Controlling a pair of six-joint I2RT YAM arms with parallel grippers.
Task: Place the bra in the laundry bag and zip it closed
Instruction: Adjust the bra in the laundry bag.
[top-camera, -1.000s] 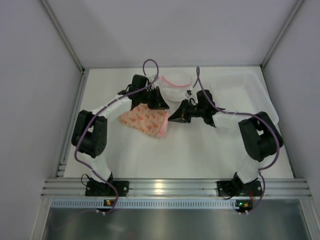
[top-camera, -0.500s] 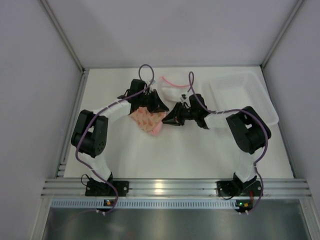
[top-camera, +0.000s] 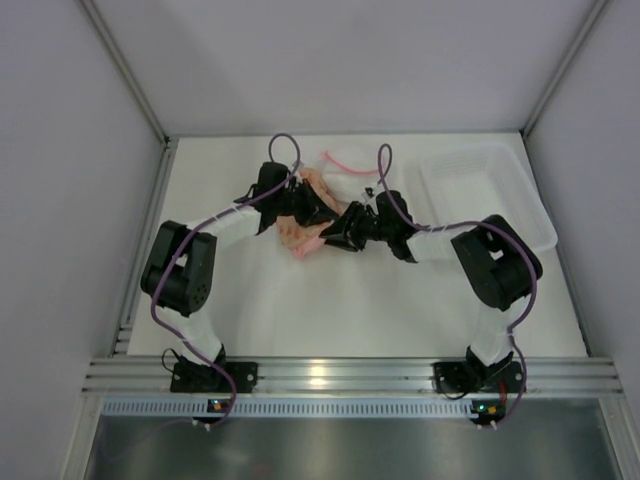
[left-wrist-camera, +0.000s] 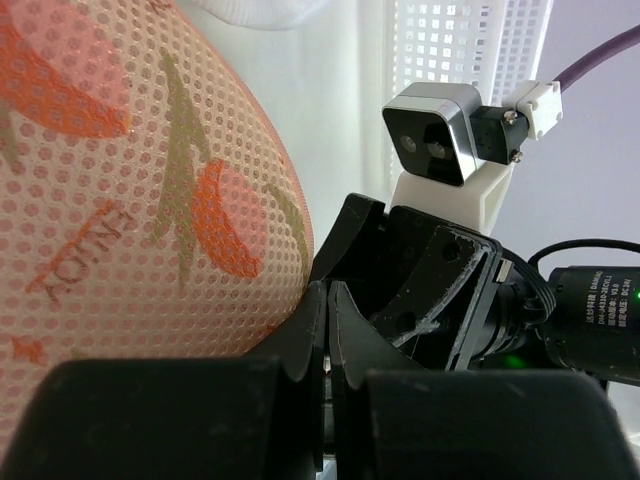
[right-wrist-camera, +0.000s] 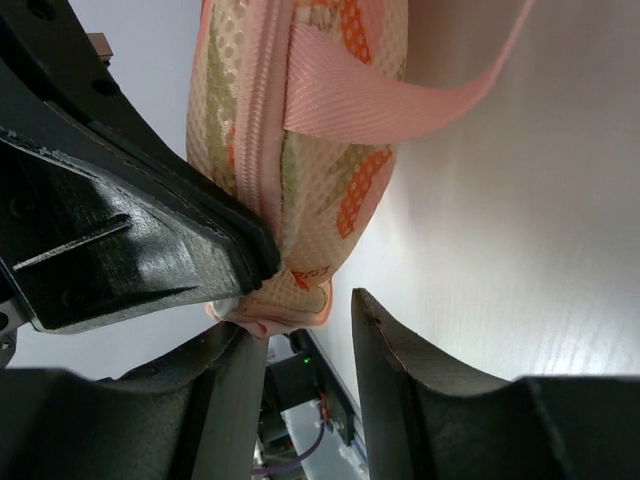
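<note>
the laundry bag (top-camera: 300, 236) is near the middle of the white desk (top-camera: 400, 305), bunched up between the two arms where they meet. the left end effector (left-wrist-camera: 327, 335) has its fingers pressed tight together, and it looks like it is pinching the edge of the bag, whose peach cloth with orange prints bulges right beside it. the right end effector (right-wrist-camera: 300, 325) comes in from the other side. its fingers are spread apart and squeeze nothing. the low corner of the bag hangs just at the gap between them, close to one finger. from the right wrist you can see the bag's zipper (right-wrist-camera: 262, 130) running along its side, and a pink strap (right-wrist-camera: 400, 95) sticking out from it. a white mesh pouch with a pink rim (top-camera: 350, 172) lies just behind the bag. a clear plastic tray (top-camera: 490, 190) sits at the back right of the desk, well apart from the bag.
</note>
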